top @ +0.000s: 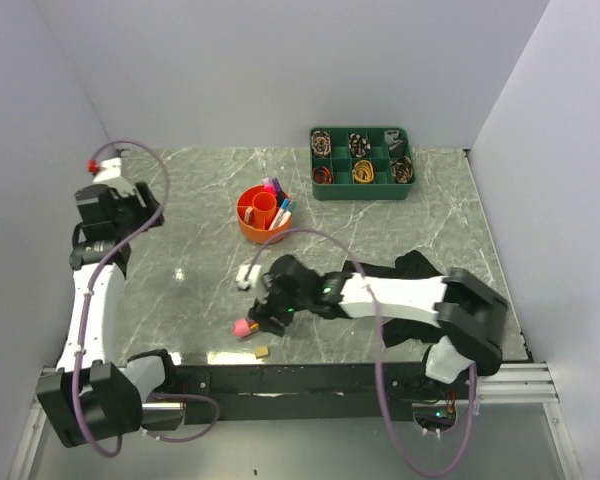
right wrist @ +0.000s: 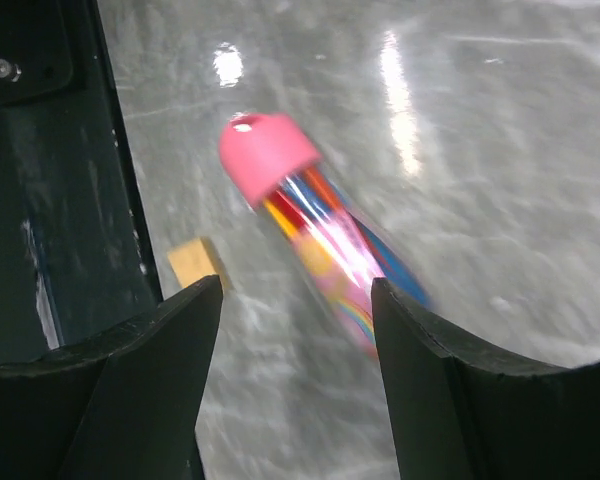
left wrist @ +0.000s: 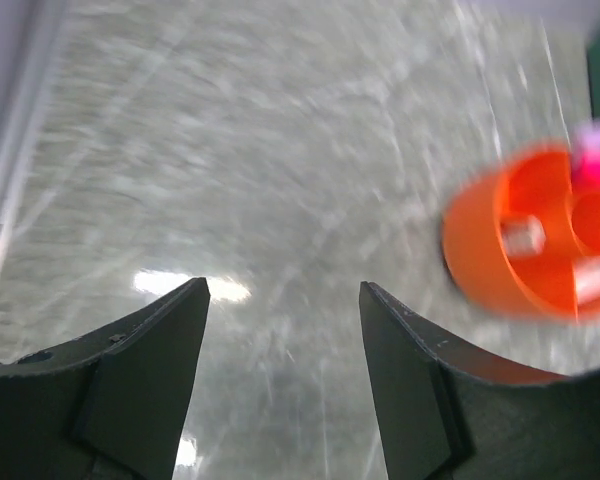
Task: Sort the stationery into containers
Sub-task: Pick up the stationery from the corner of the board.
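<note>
- Lettering: the bright print inside the pink tube-like case [right wrist: 315,225] is too blurred to read.
- Right hand [right wrist: 297,290]: released, jaws standing apart. The case lies flat on the worktop [top: 200,200] just ahead of the gap. Its pink cap points away from the hand and its other end runs toward the right-side finger; whether it touches that finger I cannot tell.
- Left hand [left wrist: 282,290]: released, nothing between the jaws, over the left part of the worktop.
- Orange organiser [top: 250,228]: mid-worktop, pens [top: 280,210] standing in its sections.
- Near edge: the case and a beige eraser [right wrist: 198,262] lie close to the dark rail [right wrist: 70,200] that borders the worktop, the eraser nearer to it.
- A small white part of the right hand shows between organiser and case.
- Green tray [top: 361,192]: just right of centre, near the back wall, well apart from the organiser.
- Marbled surface shows between the left hand and the organiser.
</note>
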You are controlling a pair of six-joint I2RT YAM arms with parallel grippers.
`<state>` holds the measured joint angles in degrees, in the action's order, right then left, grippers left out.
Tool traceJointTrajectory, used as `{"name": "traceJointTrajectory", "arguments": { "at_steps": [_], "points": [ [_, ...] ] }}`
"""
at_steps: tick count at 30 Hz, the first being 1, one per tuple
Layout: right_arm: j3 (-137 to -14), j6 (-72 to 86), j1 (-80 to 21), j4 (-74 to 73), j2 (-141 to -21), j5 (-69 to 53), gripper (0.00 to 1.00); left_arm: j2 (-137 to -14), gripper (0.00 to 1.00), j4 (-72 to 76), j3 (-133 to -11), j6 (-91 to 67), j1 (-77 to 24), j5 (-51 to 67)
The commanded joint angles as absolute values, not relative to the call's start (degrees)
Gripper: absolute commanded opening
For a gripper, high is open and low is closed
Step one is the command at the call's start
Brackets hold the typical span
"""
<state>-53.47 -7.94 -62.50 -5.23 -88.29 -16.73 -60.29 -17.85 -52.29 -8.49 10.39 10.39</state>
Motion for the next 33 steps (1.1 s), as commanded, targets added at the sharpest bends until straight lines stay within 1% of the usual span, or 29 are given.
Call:
{"name": "traceJointTrajectory", "arguments": {
  "at_steps": [1,4,6,9,16,20,24,28,33],
  "points": [
    [-61.16,-4.39,-66.70,-0.88,-95.61,-10.28,0.69,-61.69,0.68,-8.18,-54.05,-15.47,15.46,10.20],
    [-65.47,-8.86,-68.29,-3.51,-99.66,-13.00,0.69,-61.17,0.69,-5.28,-53.62,-13.63,15.29,9.94],
    [-67.31,-12.82,-68.99,-4.56,-101.07,-16.15,0.69,-60.82,0.70,-3.26,-53.26,-11.61,13.89,7.83],
    [-68.55,-17.56,-69.96,-6.76,-101.43,-18.10,0.68,-60.47,0.70,-2.46,-53.18,-9.67,12.66,8.08],
    [-66.45,-32.59,-70.05,-15.10,-99.05,-26.01,0.66,-59.94,0.71,-1.23,-51.77,-7.74,11.52,8.17],
    [-67.50,-32.08,-70.66,-17.75,-101.07,-25.93,0.64,-60.03,0.71,-0.35,-51.33,-7.74,10.90,8.53],
    [-64.61,-30.33,-72.94,-14.95,-101.60,-22.68,0.63,-60.03,0.71,-0.44,-50.72,-6.95,9.93,7.91],
    [-63.99,-26.90,-74.53,-12.92,-103.00,-19.87,0.59,-59.42,0.72,1.23,-49.31,-5.89,8.70,7.21],
    [-63.37,-26.02,-75.58,-12.39,-104.85,-17.23,0.58,-59.24,0.72,0.35,-49.13,-5.98,8.09,6.68]
  ]
}}
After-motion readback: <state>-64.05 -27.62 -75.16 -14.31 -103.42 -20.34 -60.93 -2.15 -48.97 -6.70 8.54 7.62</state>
